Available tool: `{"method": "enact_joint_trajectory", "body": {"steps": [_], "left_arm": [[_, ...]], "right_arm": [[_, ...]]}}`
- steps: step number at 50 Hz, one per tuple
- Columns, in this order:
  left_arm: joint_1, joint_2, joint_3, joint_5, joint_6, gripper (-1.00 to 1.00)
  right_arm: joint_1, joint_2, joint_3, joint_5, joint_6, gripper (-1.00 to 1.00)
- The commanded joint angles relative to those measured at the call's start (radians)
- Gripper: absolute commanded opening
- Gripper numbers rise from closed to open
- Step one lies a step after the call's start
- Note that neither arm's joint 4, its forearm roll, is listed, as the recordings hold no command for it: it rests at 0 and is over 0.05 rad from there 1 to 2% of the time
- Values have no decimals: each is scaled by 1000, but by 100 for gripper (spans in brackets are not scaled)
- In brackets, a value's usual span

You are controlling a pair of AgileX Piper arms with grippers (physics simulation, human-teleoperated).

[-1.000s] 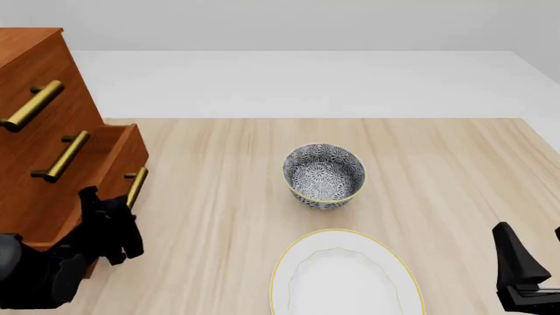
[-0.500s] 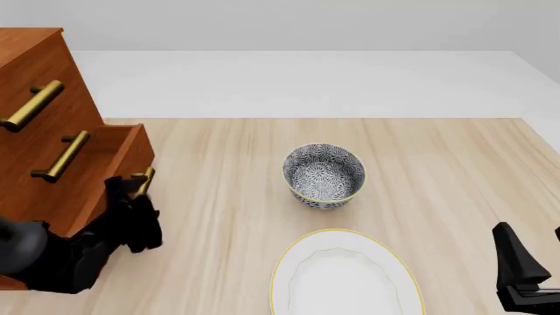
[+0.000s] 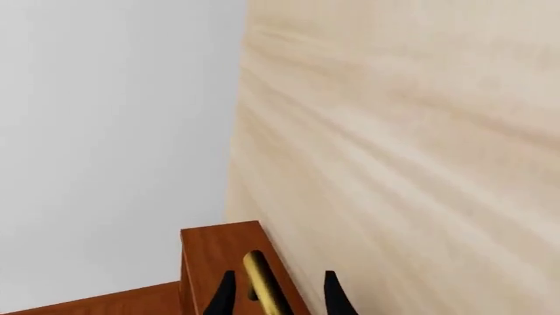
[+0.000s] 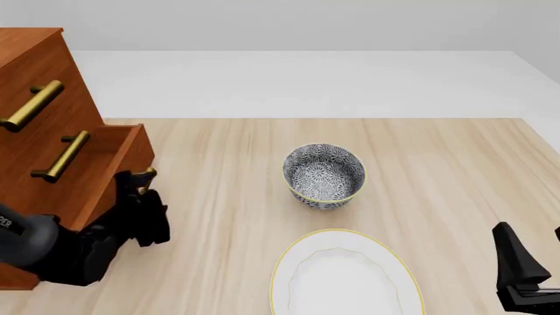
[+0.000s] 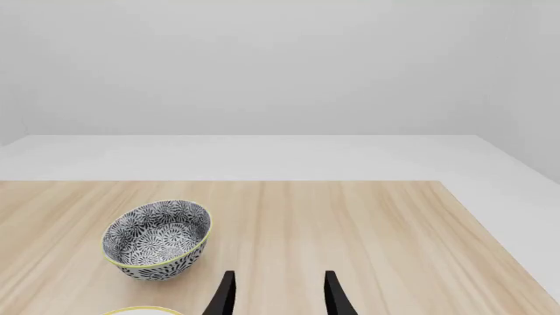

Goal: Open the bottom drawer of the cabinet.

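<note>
The cabinet (image 4: 39, 62) stands at the table's left edge, showing three brass bar handles. Its bottom drawer (image 4: 128, 156) sticks out a little toward the table's middle. My left gripper (image 4: 144, 185) is at that drawer's brass handle (image 4: 147, 174). In the left wrist view the handle (image 3: 261, 279) lies between the fingertips (image 3: 224, 296) of the left gripper (image 3: 278, 298), which stand wide of it, open. The right gripper (image 4: 534, 248) rests open at the near right, holding nothing; the right wrist view shows the right gripper (image 5: 278, 298) empty too.
A patterned bowl (image 4: 324, 176) sits mid-table, also in the right wrist view as the bowl (image 5: 157, 239). A white gold-rimmed plate (image 4: 345, 279) lies at the near edge in front of it. The two upper drawers are shut.
The bottom drawer slid out slightly to the right in the first half second, then stayed. My left arm moved right and up along the handle. The right arm is still.
</note>
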Motion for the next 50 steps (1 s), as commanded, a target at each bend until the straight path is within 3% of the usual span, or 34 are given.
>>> {"method": "enact_joint_trajectory", "body": {"steps": [1, 22, 27, 37, 42, 44, 47, 48, 50], "left_arm": [[-30, -38, -16, 31, -12, 100], [-92, -212, -36, 148, -18, 100], [-83, -297, -60, 236, -55, 100], [-47, -530, -193, 579, -263, 100], [-26, -564, -312, 728, -375, 100], [-19, -577, -375, 795, -455, 100], [-23, -574, -415, 848, -495, 100], [-36, -579, -463, 908, -567, 100], [-17, -591, -504, 956, -613, 100]], "right_arm": [[0, 0, 0, 0, 0, 100], [0, 0, 0, 0, 0, 100], [1, -1, 0, 0, -1, 100], [0, 0, 0, 0, 0, 100], [0, 0, 0, 0, 0, 100], [0, 0, 0, 0, 0, 100], [0, 0, 0, 0, 0, 100], [0, 0, 0, 0, 0, 100], [0, 0, 0, 0, 0, 100]]}}
